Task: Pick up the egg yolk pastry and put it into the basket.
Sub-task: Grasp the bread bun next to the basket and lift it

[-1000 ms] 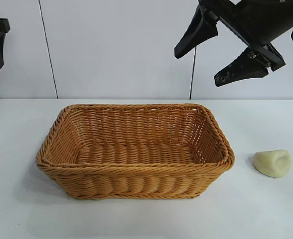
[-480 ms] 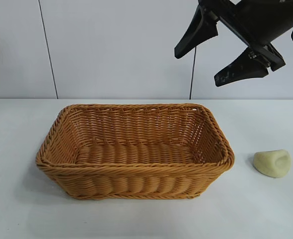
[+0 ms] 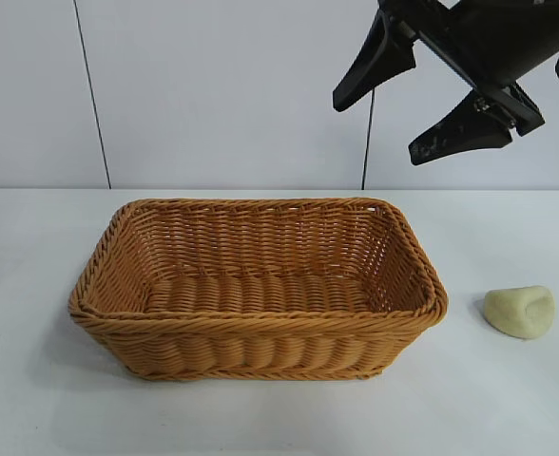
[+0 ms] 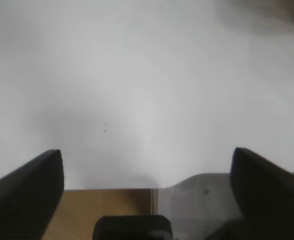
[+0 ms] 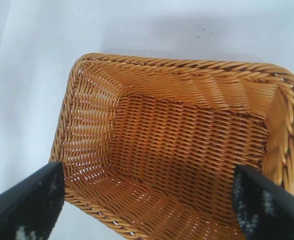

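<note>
While the egg yolk pastry (image 3: pixel 519 311) lies untouched near the table's (image 3: pixel 32 399) right edge, beside the empty basket (image 3: pixel 257 285), the right gripper (image 3: pixel 417 90) hangs high, jaws spread. Approach stage: descent over the pastry follows. Left gripper (image 4: pixel 147 172) open, moving aside.

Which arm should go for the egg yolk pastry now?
Right. The egg yolk pastry lies right of the basket, and the open right gripper hangs above that side; the left gripper is out of the exterior view.

Basket (image 3: pixel 258 328): woven wicker, ribbed, slight sheen, braided rim. Egg yolk pastry (image 3: pixel 519 311): smooth, matte, dough-like. Table (image 3: pixel 32 399): smooth white, matte. Right gripper (image 3: pixel 417 103): black, probably plastic, matte. Wall panels (image 3: pixel 222 85): smooth, plain.
</note>
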Robot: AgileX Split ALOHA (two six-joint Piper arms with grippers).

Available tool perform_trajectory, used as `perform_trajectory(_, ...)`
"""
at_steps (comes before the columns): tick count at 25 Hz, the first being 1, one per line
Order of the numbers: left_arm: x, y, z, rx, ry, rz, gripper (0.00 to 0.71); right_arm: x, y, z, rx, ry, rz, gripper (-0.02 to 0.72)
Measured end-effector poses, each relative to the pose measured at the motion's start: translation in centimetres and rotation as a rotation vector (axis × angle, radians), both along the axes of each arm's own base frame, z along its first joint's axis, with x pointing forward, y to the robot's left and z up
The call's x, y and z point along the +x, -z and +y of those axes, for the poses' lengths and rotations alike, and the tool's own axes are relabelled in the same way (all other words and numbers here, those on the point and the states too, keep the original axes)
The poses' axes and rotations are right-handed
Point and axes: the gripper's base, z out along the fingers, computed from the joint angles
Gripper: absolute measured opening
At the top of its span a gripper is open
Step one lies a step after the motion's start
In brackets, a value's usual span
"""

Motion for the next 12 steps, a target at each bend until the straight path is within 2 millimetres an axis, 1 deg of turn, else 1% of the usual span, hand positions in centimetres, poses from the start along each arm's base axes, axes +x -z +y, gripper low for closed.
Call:
perform_trajectory(3, -3.6, 0.9, 0.0, 0.000, -0.001, -0.045, 0.695, 0.0, 0.0, 0.0, 0.000, 0.000, 0.000, 0.624)
perform_trajectory(6, -6.5, 1.5, 0.1, -0.001, -0.005, -0.181, 0.695, 0.0, 0.0, 0.0, 0.000, 0.000, 0.000, 0.624)
perform_trajectory(9, -8.9, 2.2, 0.1, -0.001, -0.009, -0.306, 0.695, 0.0, 0.0, 0.0, 0.000, 0.000, 0.000, 0.624)
perform_trajectory(12, -10.9, 2.0, 0.1, -0.002, -0.009, -0.405, 0.695, 0.0, 0.0, 0.0, 0.000, 0.001, -0.001, 0.624)
